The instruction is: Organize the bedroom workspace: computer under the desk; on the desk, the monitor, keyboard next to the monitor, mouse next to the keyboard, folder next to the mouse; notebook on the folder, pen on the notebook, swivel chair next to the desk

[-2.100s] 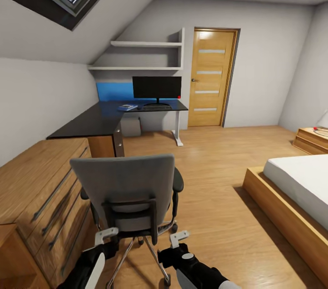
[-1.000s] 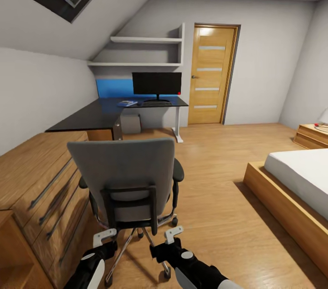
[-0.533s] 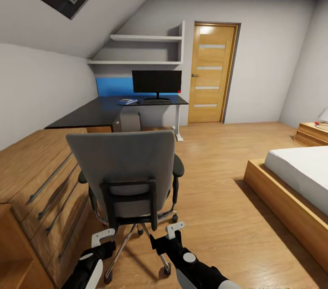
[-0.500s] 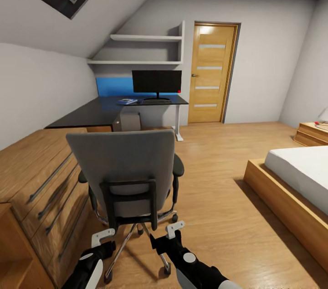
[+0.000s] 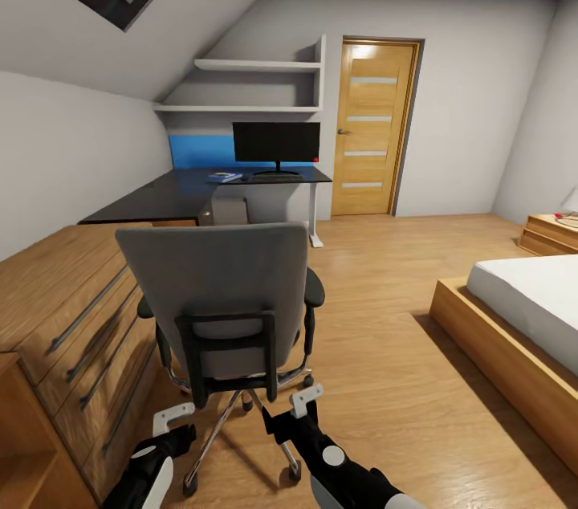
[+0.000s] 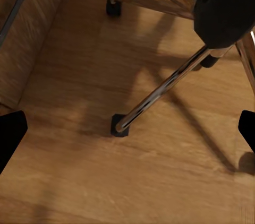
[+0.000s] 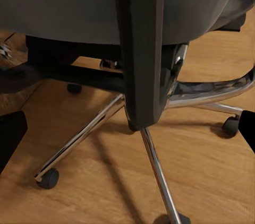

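Swivel chair stands between robot and far desk; chest of drawers left. Left gripper and right gripper spread, empty, behind chair base.

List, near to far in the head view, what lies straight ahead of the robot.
Right pincer → swivel chair → desk → monitor at the far wall.
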